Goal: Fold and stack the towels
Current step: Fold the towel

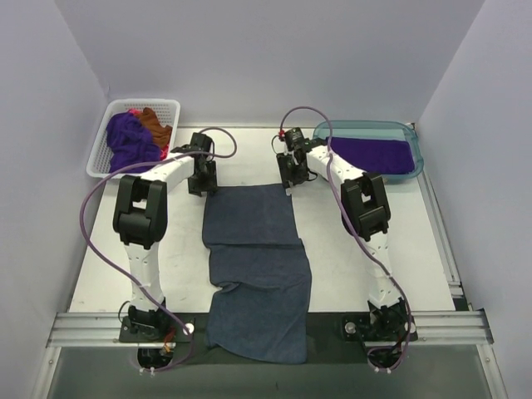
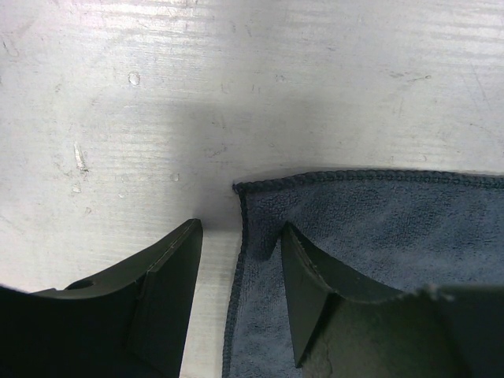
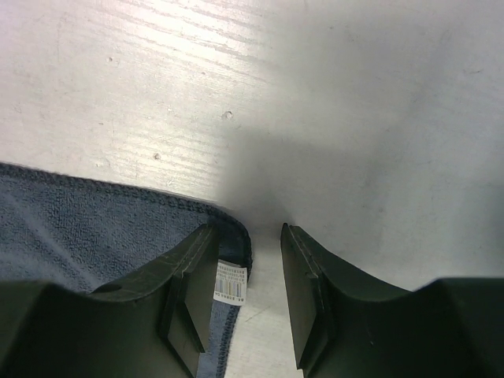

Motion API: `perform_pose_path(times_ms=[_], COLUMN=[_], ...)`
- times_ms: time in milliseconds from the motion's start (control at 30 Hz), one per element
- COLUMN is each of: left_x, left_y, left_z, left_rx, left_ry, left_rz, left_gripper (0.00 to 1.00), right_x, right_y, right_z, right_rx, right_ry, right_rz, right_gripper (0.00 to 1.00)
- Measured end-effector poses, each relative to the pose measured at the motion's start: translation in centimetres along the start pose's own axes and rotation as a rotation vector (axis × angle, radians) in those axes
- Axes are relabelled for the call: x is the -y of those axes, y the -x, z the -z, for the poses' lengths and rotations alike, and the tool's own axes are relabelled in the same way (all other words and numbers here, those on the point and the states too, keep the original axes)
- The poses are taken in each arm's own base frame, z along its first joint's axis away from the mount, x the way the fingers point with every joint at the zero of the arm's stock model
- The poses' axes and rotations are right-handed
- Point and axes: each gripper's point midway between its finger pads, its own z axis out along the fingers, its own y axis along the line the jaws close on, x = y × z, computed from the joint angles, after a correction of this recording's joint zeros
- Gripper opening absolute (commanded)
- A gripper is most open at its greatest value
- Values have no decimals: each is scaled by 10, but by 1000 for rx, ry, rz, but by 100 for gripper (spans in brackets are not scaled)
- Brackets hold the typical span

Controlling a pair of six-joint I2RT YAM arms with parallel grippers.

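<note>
Slate first: counted one slate blue-grey towel (image 1: 258, 266), laid in loose folds down the middle of the table (image 1: 416, 241), near end hanging over the front edge. Counted two containers: a white lattice basket (image 1: 98, 158) at far left holding a crumpled purple towel (image 1: 126, 143), a rust-brown towel (image 1: 154, 125) and a sliver of pink cloth (image 1: 164, 150), and a teal tub (image 1: 416, 162) at far right holding one flat purple towel (image 1: 370, 154). Counted two grippers, both unclenched at the slate blue-grey towel's far corners, grasping nothing: left gripper (image 2: 240, 232) astride the left corner, right gripper (image 3: 248, 232) with one finger on the labelled right corner.
</note>
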Motion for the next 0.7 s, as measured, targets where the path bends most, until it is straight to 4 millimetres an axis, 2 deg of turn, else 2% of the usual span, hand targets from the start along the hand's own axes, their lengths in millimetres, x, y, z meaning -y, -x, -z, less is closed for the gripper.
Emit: perform_pose_path(times_ms=[200, 267, 433, 700], left_x=[0, 0, 0, -2], left_y=[0, 0, 0, 2], left_z=[0, 0, 0, 0], left_rx=[0, 0, 1, 12], left_ry=[1, 1, 1, -2], left_rz=[0, 0, 1, 12], left_gripper=[55, 55, 56, 59], right_x=[0, 0, 3, 2], right_y=[-1, -1, -1, -2], right_z=[-1, -2, -3, -2], right_rx=[1, 5, 17, 29], right_ry=[-13, -24, -53, -73], right_rz=[-7, -6, 15, 47], right_gripper=[32, 27, 2, 0])
